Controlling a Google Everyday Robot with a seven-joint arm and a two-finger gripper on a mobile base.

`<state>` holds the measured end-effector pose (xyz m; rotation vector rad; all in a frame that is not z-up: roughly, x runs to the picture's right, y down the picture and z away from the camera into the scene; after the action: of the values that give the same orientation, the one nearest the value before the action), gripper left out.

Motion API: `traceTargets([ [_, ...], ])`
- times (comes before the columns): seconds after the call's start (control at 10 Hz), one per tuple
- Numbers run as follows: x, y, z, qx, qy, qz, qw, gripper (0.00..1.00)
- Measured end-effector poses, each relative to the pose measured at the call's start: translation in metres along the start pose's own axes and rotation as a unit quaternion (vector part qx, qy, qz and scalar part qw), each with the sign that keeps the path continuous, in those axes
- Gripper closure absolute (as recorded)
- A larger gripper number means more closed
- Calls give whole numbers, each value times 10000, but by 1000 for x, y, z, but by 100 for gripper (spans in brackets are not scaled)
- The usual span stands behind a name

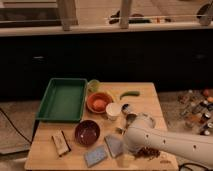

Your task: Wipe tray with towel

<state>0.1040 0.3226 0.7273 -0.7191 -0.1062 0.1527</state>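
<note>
While the white arm (pixel 167 144) reaches in from the right, low over the worktop (pixel 150 97), its hand (pixel 129 119) hangs beside the towel (pixel 114 145), fingers apart, well apart from the tray (pixel 62 100).
</note>
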Motion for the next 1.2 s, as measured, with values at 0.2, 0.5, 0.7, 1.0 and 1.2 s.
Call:
traceTargets([
  [0.2, -4, 0, 4, 16, 11, -120, 9999, 20],
  [0.5, -9, -3, 7, 55, -8, -245, 9997, 20],
  [0.7, -13, -6, 10, 60, -39, -334, 9994, 20],
  [1.0, -21, -8, 16, 11, -76, -489, 9988, 20],
  [1.2, -24, -9, 23, -55, -107, -568, 9983, 20],
])
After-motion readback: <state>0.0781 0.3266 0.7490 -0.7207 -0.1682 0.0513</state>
